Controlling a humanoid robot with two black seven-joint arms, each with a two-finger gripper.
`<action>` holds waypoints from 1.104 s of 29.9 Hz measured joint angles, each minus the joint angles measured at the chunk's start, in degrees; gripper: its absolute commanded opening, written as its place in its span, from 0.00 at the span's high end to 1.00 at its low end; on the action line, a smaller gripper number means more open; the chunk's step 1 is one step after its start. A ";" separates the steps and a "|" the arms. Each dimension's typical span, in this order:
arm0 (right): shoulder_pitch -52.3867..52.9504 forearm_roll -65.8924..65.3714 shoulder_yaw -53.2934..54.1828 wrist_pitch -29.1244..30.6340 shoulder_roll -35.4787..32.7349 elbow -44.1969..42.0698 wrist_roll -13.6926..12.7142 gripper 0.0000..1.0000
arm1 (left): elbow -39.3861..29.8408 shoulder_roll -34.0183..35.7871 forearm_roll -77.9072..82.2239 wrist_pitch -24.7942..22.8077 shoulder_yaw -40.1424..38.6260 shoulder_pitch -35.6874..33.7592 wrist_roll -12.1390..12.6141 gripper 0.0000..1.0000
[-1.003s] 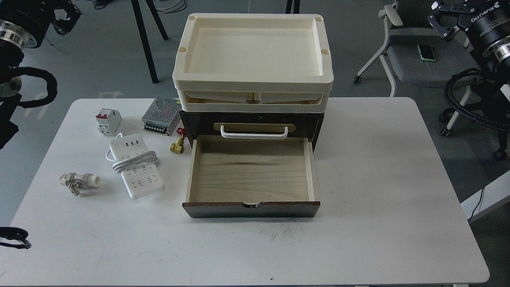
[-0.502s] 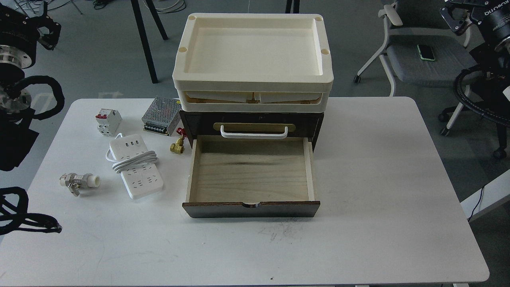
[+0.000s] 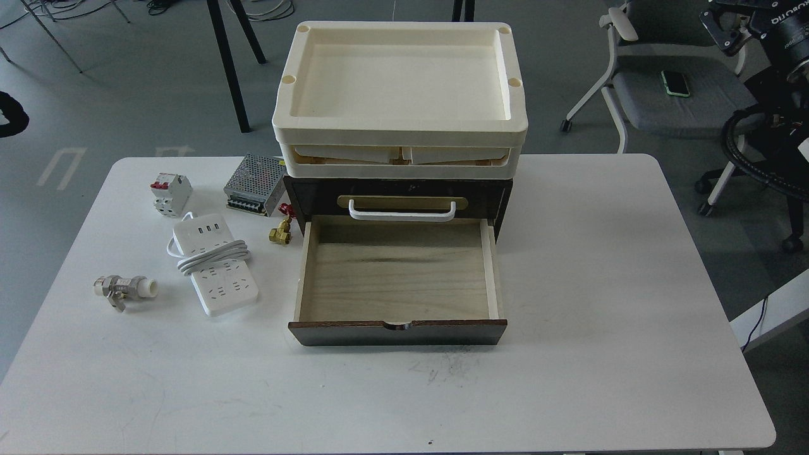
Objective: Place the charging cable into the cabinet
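The charging cable (image 3: 213, 262), a flat white power strip with its thick cord wound around the middle, lies on the white table (image 3: 600, 265), far down and to the left of the right gripper (image 3: 727, 28), which is held up at the top right corner of the view, off the table and above a grey office chair (image 3: 670, 95). Only part of that gripper shows (dark and cut off by the frame's edge), so whether its jaws stand wide or narrow cannot be told. Nothing of the left gripper shows; only a small dark piece of the left arm (image 3: 11, 114) appears at the left edge.

The cabinet (image 3: 398, 253), a dark brown drawer unit, sits on the table between the cable and the right gripper's side, with its lower drawer pulled out and the pale wood interior exposed. The cable rests just beside the drawer's left wall, apart from it. Above the open drawer a white bar handle (image 3: 402, 210) sits on a brass plate. Cream plastic trays (image 3: 401, 95) are stacked on top of the cabinet.

Around the cable: a small white circuit breaker (image 3: 170, 194) and a perforated metal power supply (image 3: 256, 184) behind it, a brass fitting (image 3: 279, 232) toward the cabinet, and a metal valve (image 3: 124, 291) on the side farthest from the right gripper.
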 measured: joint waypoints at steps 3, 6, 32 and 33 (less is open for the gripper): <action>-0.43 0.01 0.10 0.00 -0.10 0.18 -0.01 0.00 | -11.67 9.29 16.01 -0.01 0.39 0.80 0.00 0.01; -0.62 0.01 0.57 0.00 -1.04 0.42 -0.02 0.00 | -20.06 16.68 30.15 0.00 0.45 2.15 0.00 0.01; -8.32 0.09 2.50 0.00 -8.85 0.29 -0.10 0.00 | -16.37 16.89 118.28 17.17 36.13 4.01 0.01 0.01; -9.03 0.09 2.49 0.00 -8.78 0.29 -0.08 0.00 | -14.18 15.68 118.36 17.79 36.18 4.01 0.01 0.01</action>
